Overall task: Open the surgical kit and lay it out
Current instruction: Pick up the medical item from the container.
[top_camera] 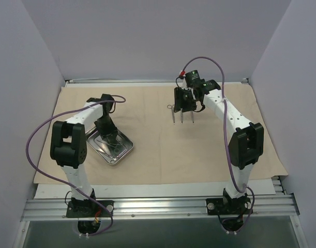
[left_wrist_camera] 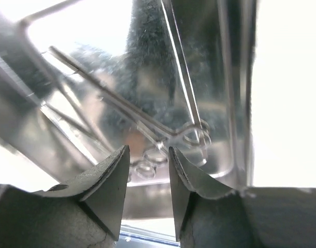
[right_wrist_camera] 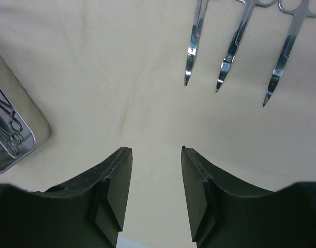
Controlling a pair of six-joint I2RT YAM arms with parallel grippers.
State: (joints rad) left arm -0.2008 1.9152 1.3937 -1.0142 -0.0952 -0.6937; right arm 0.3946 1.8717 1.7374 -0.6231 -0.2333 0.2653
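Large beige cloth wrap [top_camera: 163, 150] spread out flat; left of centre on it, small shiny rectangular steel tray [top_camera: 125, 154] with thin silver ring-handled instruments [left_wrist_camera: 163, 129] lying inside; left gripper [top_camera: 112, 138] down in that tray, fingers parted near the ring handles, clamping nothing; right gripper [top_camera: 184, 106] over bare cloth, fingers apart and empty; close by, three silver scissor-like instruments [right_wrist_camera: 235, 46] laid side by side on the cloth

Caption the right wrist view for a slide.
Open right end effector hovers over cloth near three laid-out instruments.
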